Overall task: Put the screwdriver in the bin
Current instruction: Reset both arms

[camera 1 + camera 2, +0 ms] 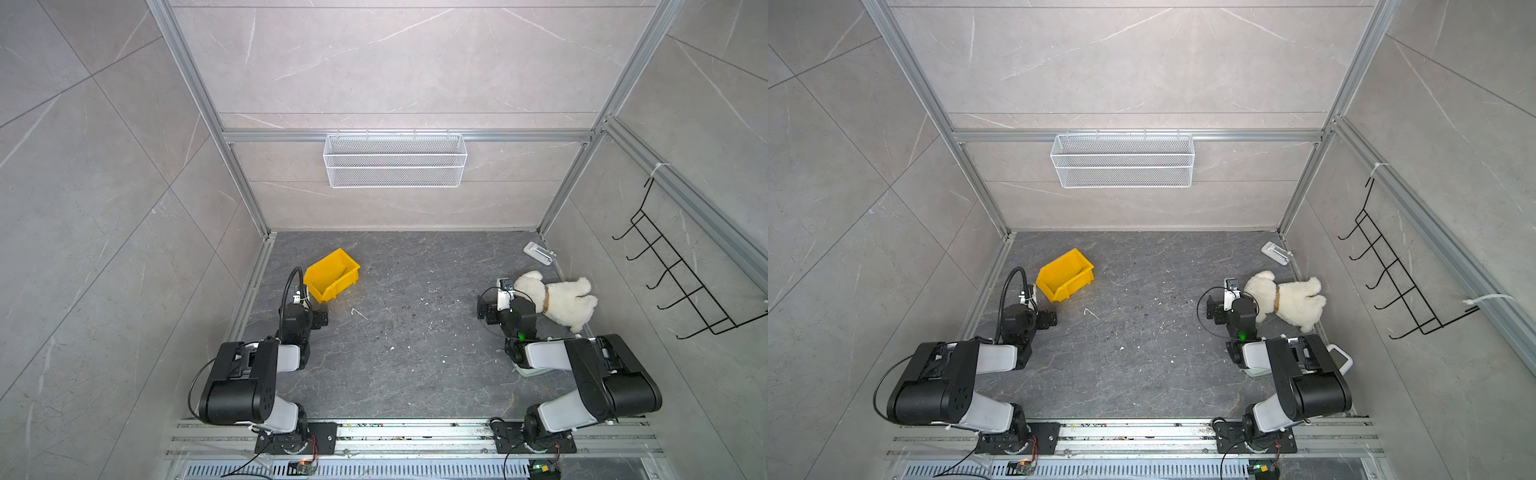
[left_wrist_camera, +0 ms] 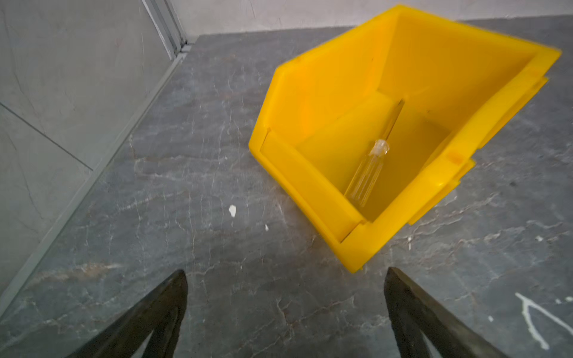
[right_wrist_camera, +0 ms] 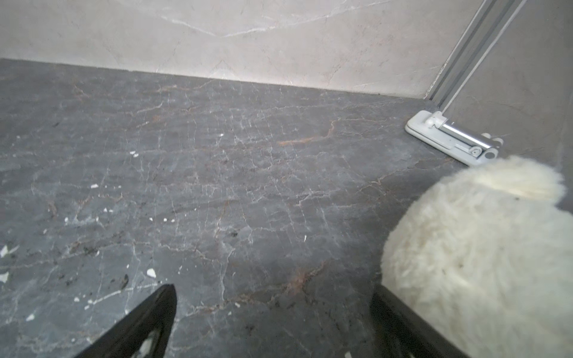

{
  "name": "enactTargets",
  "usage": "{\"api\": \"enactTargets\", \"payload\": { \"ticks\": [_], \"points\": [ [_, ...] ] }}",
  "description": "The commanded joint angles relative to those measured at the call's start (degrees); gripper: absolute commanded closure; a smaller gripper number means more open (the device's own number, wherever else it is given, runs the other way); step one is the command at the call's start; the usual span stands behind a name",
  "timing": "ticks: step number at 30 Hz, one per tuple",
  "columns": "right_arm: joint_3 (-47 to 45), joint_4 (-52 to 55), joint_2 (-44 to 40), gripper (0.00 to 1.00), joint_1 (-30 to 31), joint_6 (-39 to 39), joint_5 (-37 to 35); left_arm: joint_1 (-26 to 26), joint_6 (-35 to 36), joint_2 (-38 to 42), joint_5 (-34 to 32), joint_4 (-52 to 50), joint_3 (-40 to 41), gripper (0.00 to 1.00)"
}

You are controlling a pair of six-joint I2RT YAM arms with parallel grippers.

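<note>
Left gripper (image 2: pixel 285 272) fingers spread wide, nothing between them, over dark stone tabletop (image 2: pixel 186 186), just short of yellow bin (image 2: pixel 325 93) corner. Screwdriver (image 2: pixel 369 173) lies inside bin on its floor, clear handle toward low front lip, shaft toward back wall. Right gripper (image 3: pixel 274 288) likewise wide apart, empty, beside white plush dog (image 3: pixel 480 263).

Smooth, faintly glossy yellow plastic for the bin (image 2: pixel 310 102). Clear, glassy plastic handle and thin bare-metal shaft on the screwdriver (image 2: pixel 369 173). Matt dark grey stone look, veined and flecked white, across the table (image 2: pixel 217 279). Shaggy white plush cloth on the toy dog (image 3: pixel 480 263). White-coated wire mesh for the basket (image 1: pixel 395 160).
</note>
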State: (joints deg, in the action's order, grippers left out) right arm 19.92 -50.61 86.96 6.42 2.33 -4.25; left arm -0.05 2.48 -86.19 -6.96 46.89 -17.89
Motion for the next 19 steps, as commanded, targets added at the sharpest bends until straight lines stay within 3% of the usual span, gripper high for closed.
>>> {"api": "enactTargets", "payload": {
  "ticks": [1, 19],
  "points": [
    [1.08, 0.88, 0.14, 0.01, -0.35, -1.72, 1.28, 0.76, -1.4, -0.24, 0.89, 4.58, -1.63, 0.0],
    [1.08, 1.04, 0.06, 0.01, -0.39, -1.71, 1.35, 2.37, -3.17, 0.07, 1.43, 1.69, -2.84, 0.0]
  ]
}}
